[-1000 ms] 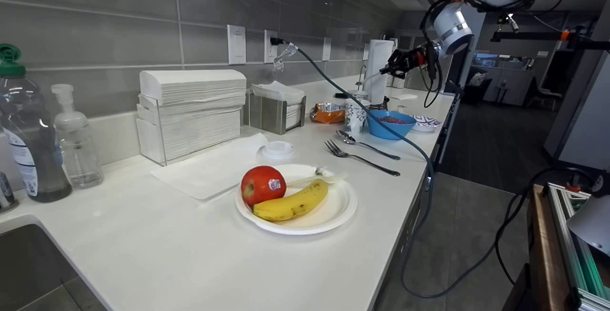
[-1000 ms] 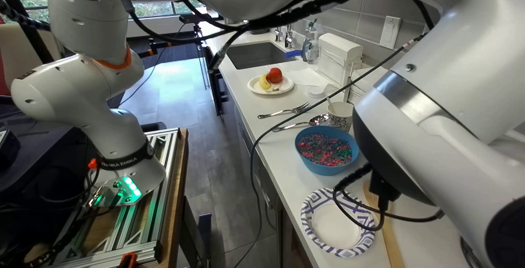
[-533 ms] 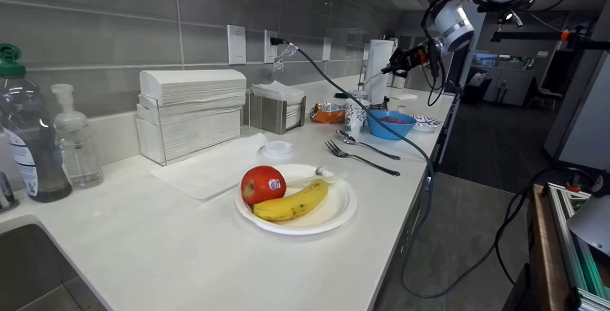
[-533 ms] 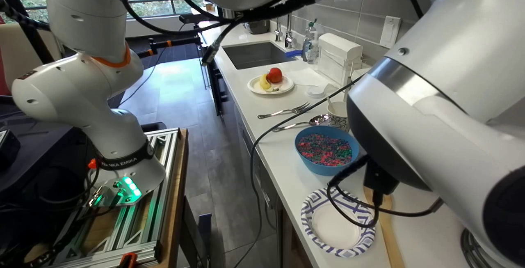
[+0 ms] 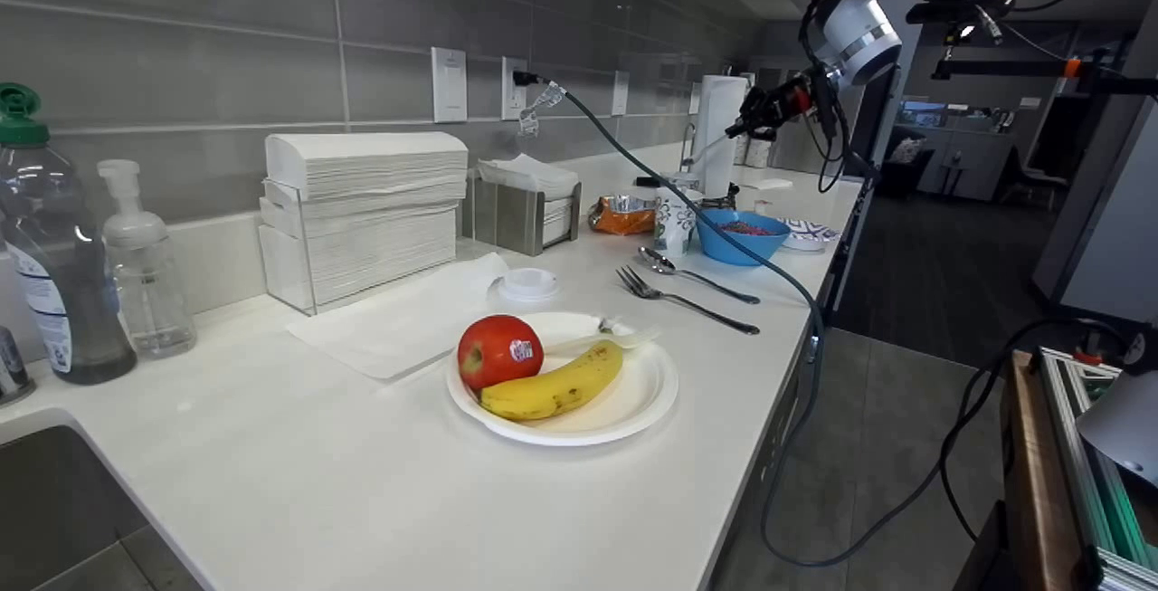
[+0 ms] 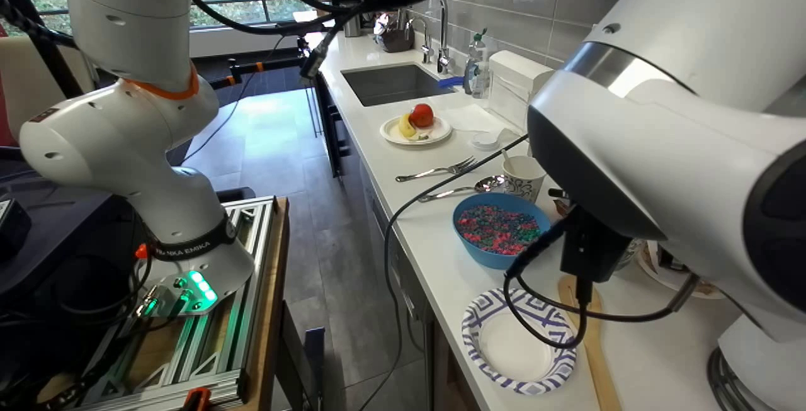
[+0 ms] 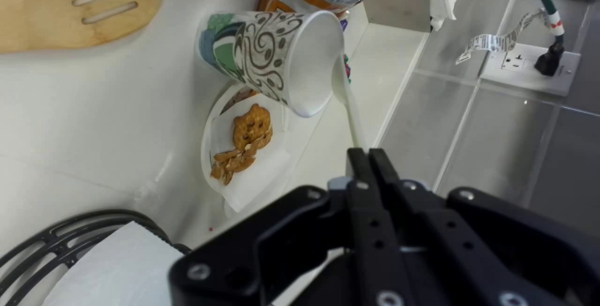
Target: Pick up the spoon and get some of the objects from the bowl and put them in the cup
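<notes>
Just now, jaws clamped on the white spoon (image 7: 352,114) rose slightly, nr. the cup (image 7: 267,57). Pouring looked prob. next.

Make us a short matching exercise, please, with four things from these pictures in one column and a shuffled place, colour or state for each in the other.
Things:
1. bowl
2. white spoon
3. banana
4. metal fork

Places, colours or states:
A. held by the tool
B. yellow, beside the apple
C. silvery, lying on the counter
D. blue, with small coloured bits in it

Right pairs: 1-D, 2-A, 3-B, 4-C.
</notes>
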Action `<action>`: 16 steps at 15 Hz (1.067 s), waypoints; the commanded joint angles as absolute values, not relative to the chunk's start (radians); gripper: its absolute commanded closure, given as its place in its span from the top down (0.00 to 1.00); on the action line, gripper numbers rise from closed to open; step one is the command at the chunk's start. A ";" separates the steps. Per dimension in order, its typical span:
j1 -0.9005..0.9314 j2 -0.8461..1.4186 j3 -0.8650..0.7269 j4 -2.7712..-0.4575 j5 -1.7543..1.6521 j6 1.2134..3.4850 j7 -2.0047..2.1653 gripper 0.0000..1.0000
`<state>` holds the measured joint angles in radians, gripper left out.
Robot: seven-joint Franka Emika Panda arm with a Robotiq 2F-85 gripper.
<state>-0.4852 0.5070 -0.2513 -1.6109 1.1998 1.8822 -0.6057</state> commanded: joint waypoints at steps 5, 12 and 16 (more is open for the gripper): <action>-0.426 0.438 -0.256 -1.680 1.107 2.009 -0.561 0.01; -0.380 0.403 -0.247 -1.702 1.015 2.120 -0.523 0.01; -0.363 0.384 -0.237 -1.715 0.959 2.176 -0.502 0.01</action>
